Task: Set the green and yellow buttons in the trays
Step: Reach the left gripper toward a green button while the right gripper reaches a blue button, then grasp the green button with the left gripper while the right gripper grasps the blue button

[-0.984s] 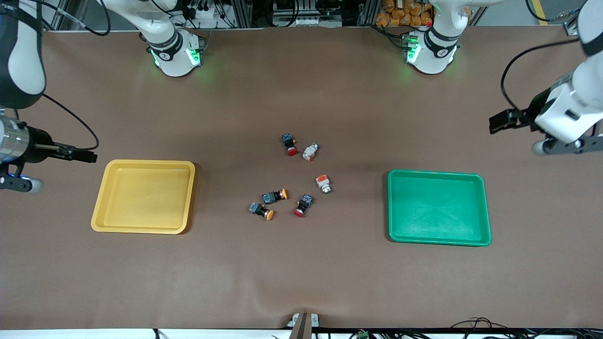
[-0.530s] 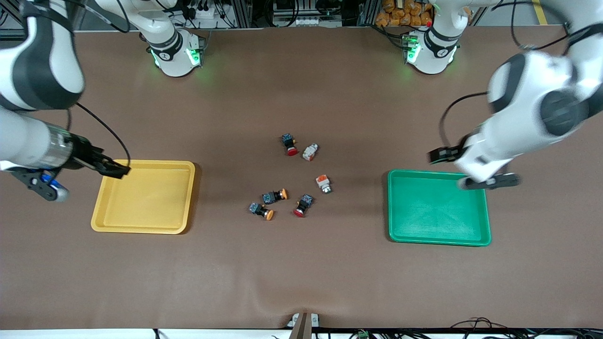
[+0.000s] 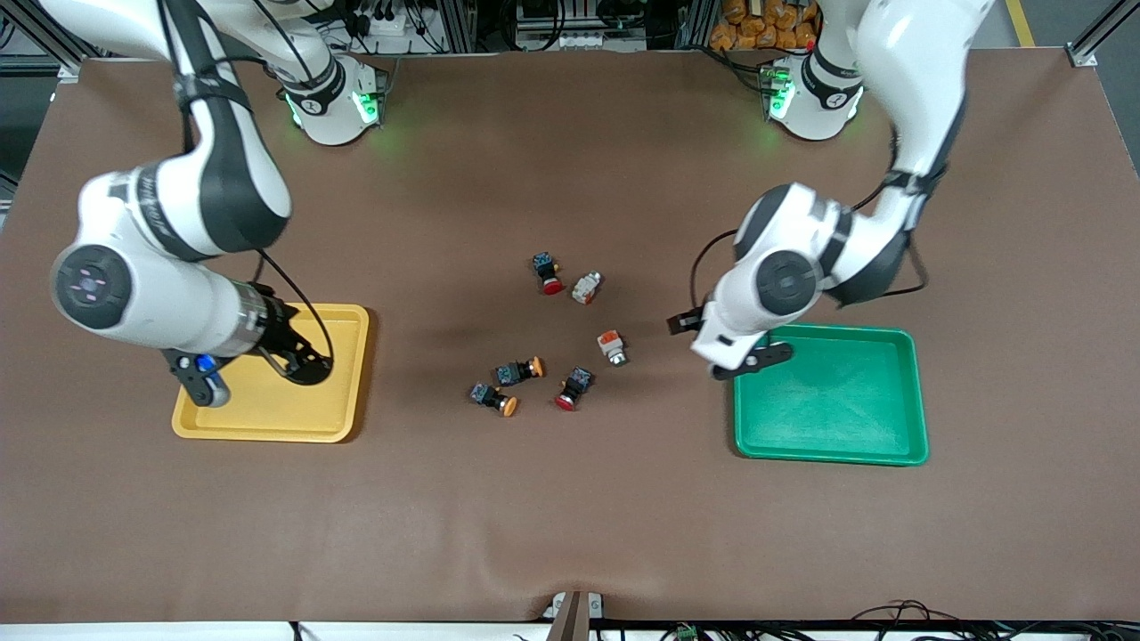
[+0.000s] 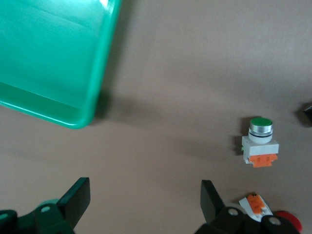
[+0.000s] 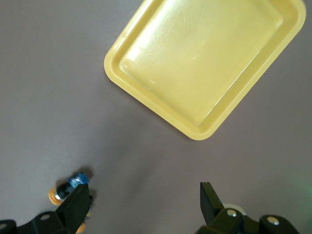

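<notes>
You have nothing sorted yet: both trays are empty and all the switches lie loose at the middle of the tabletop. The yellow tray (image 3: 272, 372) sits toward the right arm's end, the green tray (image 3: 830, 394) toward the left arm's end.

Between them lie the two yellow-capped switches (image 3: 520, 370) (image 3: 494, 398), side by side, and the two white-bodied switches (image 3: 611, 347) (image 3: 586, 288); in the left wrist view the nearer white one (image 4: 260, 143) shows a green cap. The two red-capped switches (image 3: 571, 386) (image 3: 547, 271) lie among them and, I judge, stay put.

Your right gripper (image 3: 298, 361) is over the yellow tray, fingers spread and empty. Your left gripper (image 3: 735, 356) is over the green tray's corner nearest the cluster, fingers also wide apart, holding nothing.

All four picks and placements remain.
</notes>
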You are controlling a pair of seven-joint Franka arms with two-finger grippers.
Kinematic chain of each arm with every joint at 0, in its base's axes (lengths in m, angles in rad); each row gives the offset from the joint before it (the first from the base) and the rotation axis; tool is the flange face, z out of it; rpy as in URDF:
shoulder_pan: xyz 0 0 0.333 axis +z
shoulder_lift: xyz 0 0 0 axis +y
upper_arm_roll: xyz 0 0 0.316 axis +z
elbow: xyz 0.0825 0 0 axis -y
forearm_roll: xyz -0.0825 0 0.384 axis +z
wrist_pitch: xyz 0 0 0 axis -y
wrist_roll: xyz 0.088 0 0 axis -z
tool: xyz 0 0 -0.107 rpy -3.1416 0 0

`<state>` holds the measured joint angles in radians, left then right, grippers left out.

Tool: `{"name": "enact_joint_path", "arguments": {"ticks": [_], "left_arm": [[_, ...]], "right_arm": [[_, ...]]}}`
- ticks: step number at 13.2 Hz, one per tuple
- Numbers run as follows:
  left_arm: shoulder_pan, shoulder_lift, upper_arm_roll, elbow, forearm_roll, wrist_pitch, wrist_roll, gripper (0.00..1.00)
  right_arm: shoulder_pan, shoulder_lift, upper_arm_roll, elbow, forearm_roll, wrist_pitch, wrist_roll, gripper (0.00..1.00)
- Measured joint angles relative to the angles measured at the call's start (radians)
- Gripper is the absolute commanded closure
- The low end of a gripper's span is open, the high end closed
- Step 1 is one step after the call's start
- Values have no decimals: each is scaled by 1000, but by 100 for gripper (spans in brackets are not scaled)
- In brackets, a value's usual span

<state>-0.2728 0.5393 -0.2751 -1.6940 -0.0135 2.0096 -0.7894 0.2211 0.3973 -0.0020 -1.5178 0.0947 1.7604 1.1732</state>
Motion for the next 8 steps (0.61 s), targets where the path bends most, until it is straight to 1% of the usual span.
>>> {"name": "enact_joint_path", "arguments": {"ticks": [2, 6, 8], "left_arm": [[-9, 56, 0, 47, 0, 3, -2, 0], [-24, 117, 1, 130, -11, 8, -8, 0], [-61, 156, 1, 153, -14, 80, -71, 0]], "right_arm": [[7, 25, 0, 0, 0, 35, 52, 0], [25, 70, 1, 0, 2, 123, 174, 0], [72, 110, 2, 0, 2, 192, 284, 0]]}}
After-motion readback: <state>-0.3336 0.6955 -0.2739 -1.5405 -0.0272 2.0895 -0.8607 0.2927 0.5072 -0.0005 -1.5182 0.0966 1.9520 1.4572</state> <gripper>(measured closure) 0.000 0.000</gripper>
